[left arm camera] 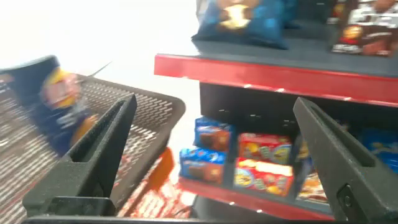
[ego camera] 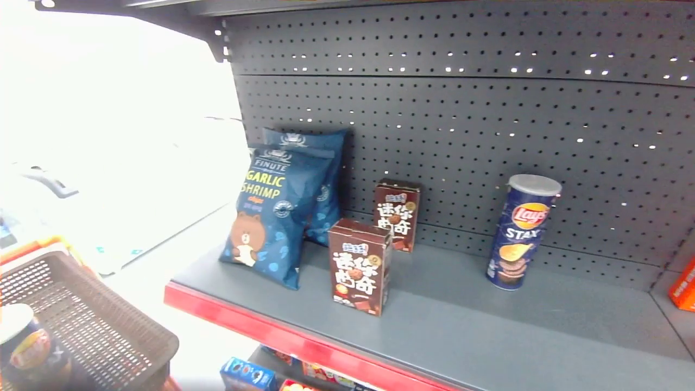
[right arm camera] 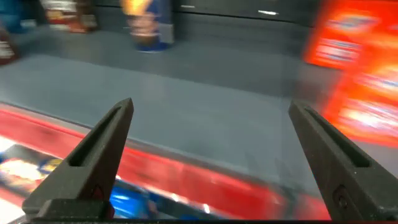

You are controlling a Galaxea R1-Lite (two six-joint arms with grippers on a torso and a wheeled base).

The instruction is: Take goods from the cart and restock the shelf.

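Two grippers logged, both released: fingers spread wide, nothing between them.

Left gripper (left arm camera: 214, 102): hangs off the front of the shelf (ego camera: 488, 326), between the brown mesh basket (ego camera: 98, 320) and the shelf's red front lip (ego camera: 239, 317). Past its fingers (left arm camera: 99, 149) sit the lower-tier packets (left arm camera: 261, 165), blue and red-yellow, stacked in rows.

Right gripper (right arm camera: 211, 106): hangs just off the red lip, over the grey board. Orange cartons (right arm camera: 360, 68) stand beyond one finger; the view is blurred.

Head view, with the nearer cookie box (ego camera: 359, 266) as dial centre:
- 1 o'clock: second cookie box (ego camera: 396, 214), upright, close behind but apart, near the pegboard back (ego camera: 461, 119).
- 10 o'clock: front shrimp-chip bag (ego camera: 271, 212), dark blue, tilted back against the rear chip bag (ego camera: 320, 163); the two touch. The front bag's lower corner is just beside the nearer box; they do not touch.
- 2 to 3 o'clock: shelved chip canister (ego camera: 521, 233), blue, grey lid, upright, well apart from both boxes.
- 3 o'clock, at the frame edge: one orange carton on the neighbouring bay.
- 8 o'clock: the basket, off the shelf and lower. At its own 7 o'clock corner stands the basket chip canister (ego camera: 27, 347), pale lid up, partly cut off by the frame.
- 7 o'clock, under the lip: a blue packet on the lower tier.

Bare grey board lies from 4 to 5 o'clock.
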